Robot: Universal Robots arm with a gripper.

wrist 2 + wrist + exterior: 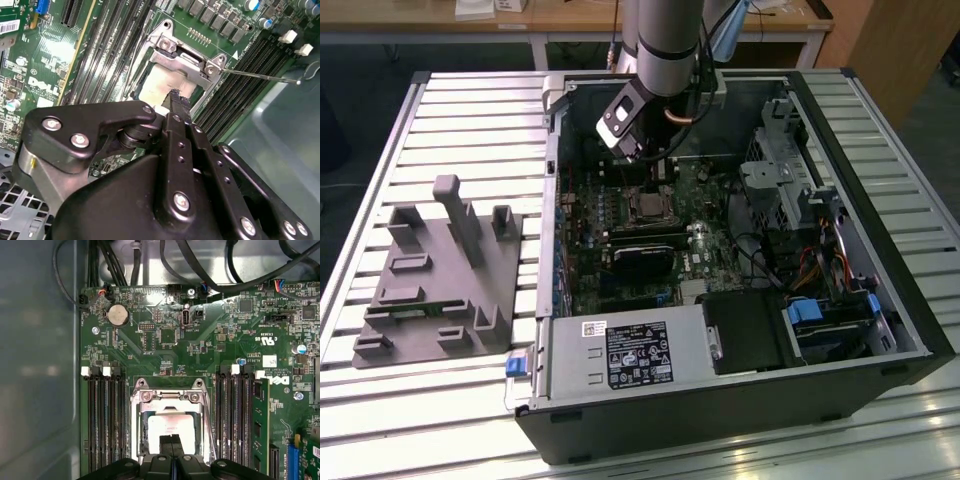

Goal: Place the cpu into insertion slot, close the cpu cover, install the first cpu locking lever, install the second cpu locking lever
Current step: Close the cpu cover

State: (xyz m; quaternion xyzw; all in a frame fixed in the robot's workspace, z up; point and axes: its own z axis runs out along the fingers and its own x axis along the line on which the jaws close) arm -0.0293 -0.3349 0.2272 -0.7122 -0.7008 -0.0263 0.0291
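The insertion slot (136,440) is the silver-framed socket on the green board, also seen in the exterior view (645,205). The cpu (170,424) lies in it, its pale face showing (159,82). The cpu cover (172,397) lies down around the chip, which shows through the cover's window (182,59). A thin wire locking lever (260,75) sticks out from one corner of the frame, unlatched; another (209,425) runs along the frame's side. My gripper (171,442) is shut with nothing between its fingers, the tips just over the chip's face (175,95). I cannot tell whether they touch it.
The open computer case (880,250) lies on a slatted table. Black memory slots (105,425) flank the socket, one holding a memory stick (260,425). A power supply (630,355), drive cage (780,170) and cables (820,270) crowd the case. A grey fixture (440,270) stands at the exterior view's left.
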